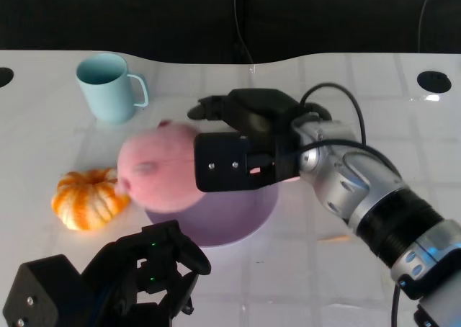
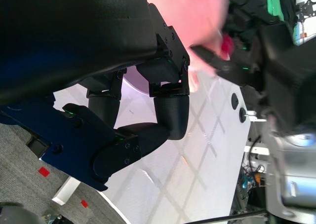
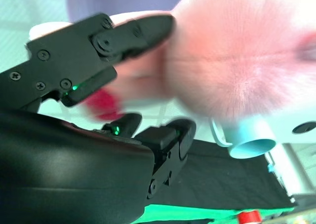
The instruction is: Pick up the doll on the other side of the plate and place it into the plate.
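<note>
The white surface carried everything, and over its middle the right robot hand was letting go of the doll above the left rim of the plate, fingers opening at the doll's right side. The doll was a round, fuzzy pink plush with a small ear on top and a faint grey mark on its face; the right wrist view showed a red patch on it near the fingers. It looked light and soft, likely to squash under a grip and unlikely to break, so a hold round its plump body seemed best. The left robot hand hung low with fingers loosely curled and nothing in them. A pumpkin and a mug stood to the left.
</note>
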Controlling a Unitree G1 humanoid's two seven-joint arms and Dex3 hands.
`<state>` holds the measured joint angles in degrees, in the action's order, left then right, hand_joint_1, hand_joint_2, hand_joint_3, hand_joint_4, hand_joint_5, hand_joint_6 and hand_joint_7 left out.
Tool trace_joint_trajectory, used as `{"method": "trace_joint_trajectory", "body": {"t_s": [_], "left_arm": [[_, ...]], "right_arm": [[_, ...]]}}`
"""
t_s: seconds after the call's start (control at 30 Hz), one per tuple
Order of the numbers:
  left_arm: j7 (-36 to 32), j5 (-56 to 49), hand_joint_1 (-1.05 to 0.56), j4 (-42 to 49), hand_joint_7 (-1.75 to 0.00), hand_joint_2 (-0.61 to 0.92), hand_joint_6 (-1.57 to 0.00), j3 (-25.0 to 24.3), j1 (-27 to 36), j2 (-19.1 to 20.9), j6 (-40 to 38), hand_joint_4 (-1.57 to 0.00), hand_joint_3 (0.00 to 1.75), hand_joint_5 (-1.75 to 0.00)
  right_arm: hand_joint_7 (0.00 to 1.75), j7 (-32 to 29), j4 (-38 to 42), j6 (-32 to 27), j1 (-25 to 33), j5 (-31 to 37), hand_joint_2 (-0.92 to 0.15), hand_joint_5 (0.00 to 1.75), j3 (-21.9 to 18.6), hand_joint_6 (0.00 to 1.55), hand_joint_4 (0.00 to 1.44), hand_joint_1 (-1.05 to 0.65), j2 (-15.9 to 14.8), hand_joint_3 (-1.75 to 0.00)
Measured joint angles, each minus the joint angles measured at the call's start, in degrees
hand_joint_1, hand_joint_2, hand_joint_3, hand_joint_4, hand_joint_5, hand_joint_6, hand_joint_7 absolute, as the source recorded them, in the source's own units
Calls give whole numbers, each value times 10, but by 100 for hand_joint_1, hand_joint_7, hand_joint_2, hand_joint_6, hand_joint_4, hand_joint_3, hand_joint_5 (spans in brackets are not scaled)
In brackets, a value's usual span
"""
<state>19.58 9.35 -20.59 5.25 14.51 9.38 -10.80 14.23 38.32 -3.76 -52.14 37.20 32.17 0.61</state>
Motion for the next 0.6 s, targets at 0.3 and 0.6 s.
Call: {"method": "trace_joint_trajectory", "body": {"t_s": [0.3, 0.6], "left_arm": [[0, 0, -34, 5, -137, 56, -73, -1, -2, 1, 2, -66, 107, -175], [0, 1, -35, 6, -136, 56, -73, -1, -2, 1, 4, -65, 106, -175]], "right_arm": [[0, 56, -106, -14, 21, 6, -92, 16, 4, 9, 2, -98, -41, -27], [4, 64, -251, -9, 103, 1, -92, 24, -22, 19, 14, -89, -99, -26]]}}
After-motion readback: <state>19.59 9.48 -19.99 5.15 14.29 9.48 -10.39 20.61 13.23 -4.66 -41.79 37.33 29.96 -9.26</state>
